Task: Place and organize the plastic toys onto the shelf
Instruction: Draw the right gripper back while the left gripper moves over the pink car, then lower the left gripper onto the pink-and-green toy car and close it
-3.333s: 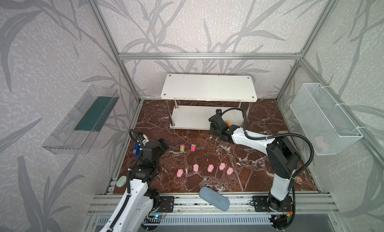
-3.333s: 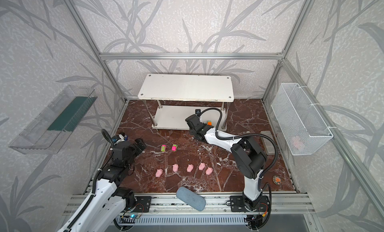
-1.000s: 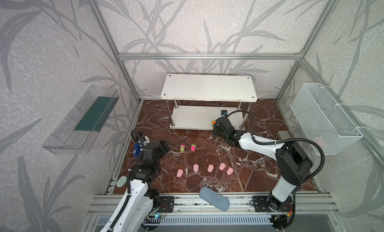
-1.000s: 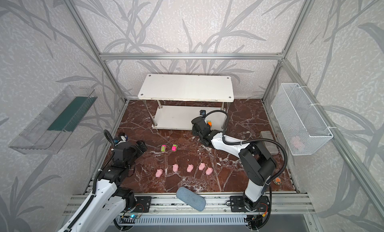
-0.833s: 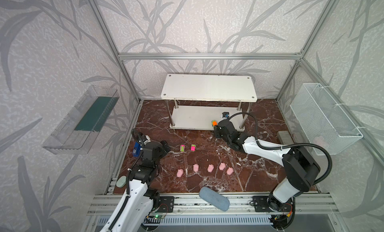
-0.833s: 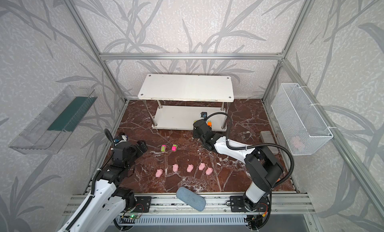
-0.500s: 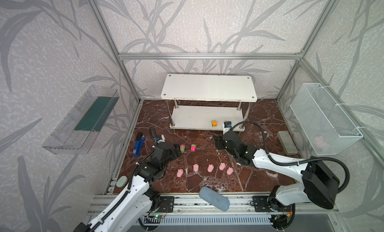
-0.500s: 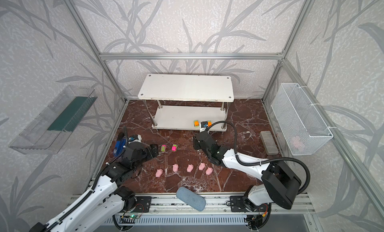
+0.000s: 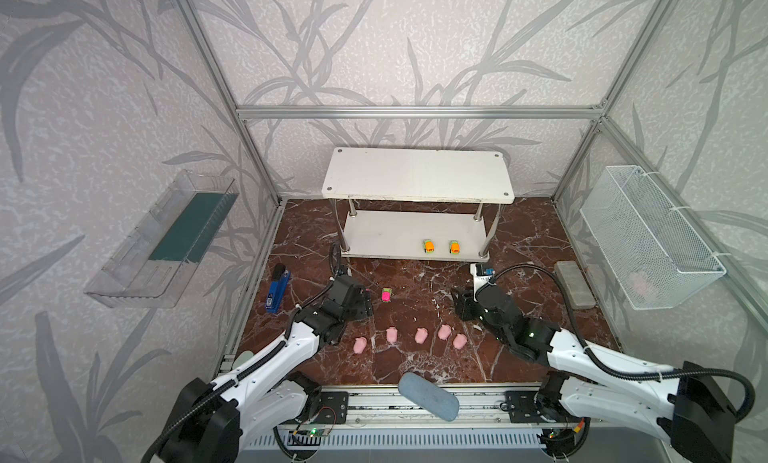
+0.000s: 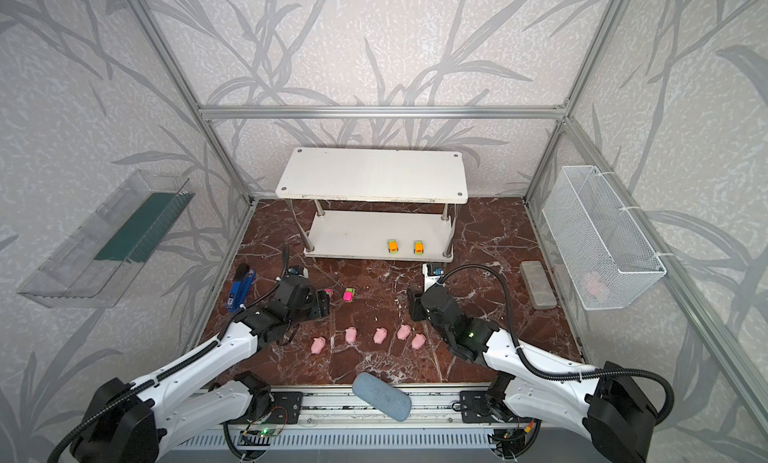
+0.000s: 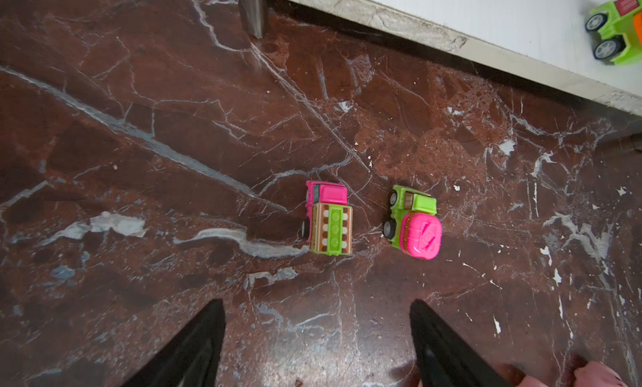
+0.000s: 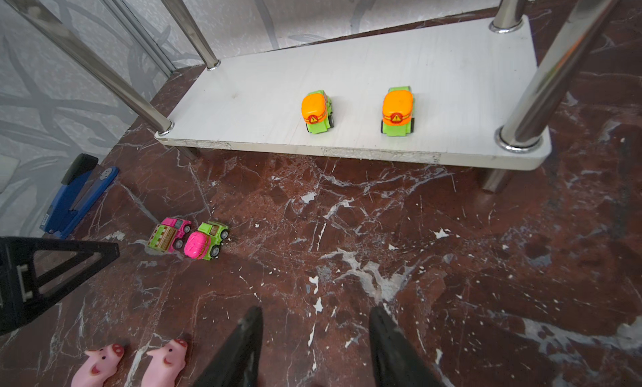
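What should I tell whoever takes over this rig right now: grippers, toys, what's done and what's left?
Left gripper: open, empty, low over the floor, just short of the two pink-and-green cars.
Right gripper: open, empty, over bare floor in front of the shelf.
Done: two orange-and-green cars stand side by side on the lower board.
Left: both pink-and-green cars and the five pigs, in a row on the floor.
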You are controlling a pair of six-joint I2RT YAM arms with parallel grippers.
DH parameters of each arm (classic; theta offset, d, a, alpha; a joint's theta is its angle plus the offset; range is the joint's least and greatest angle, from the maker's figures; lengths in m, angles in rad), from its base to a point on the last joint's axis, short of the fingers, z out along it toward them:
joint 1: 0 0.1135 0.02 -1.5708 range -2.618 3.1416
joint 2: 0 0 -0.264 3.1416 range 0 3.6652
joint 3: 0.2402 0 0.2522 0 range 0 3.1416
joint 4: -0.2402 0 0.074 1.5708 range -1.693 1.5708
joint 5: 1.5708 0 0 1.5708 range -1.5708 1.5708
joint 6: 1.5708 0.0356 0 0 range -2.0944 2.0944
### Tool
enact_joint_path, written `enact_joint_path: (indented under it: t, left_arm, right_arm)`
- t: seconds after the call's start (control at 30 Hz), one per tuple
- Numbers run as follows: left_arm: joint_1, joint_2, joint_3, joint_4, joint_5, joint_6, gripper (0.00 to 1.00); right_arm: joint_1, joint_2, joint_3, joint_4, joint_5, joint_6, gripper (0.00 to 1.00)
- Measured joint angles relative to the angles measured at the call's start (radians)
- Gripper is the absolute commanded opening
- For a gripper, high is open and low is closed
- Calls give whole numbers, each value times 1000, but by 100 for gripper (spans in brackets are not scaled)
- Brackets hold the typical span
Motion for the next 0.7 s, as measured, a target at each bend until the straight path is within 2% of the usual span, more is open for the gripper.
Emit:
enact_joint_path:
  t: [0.33,0.7]
  left_arm:
    - [-38,60,-5,105,-69,11,80]
    - [-39,171,-54,256,-100,29,76]
  right_arm:
    - [-55,-42,-87,-4,-16,4,50]
    - [-75,12,-95,41,-51,16,50]
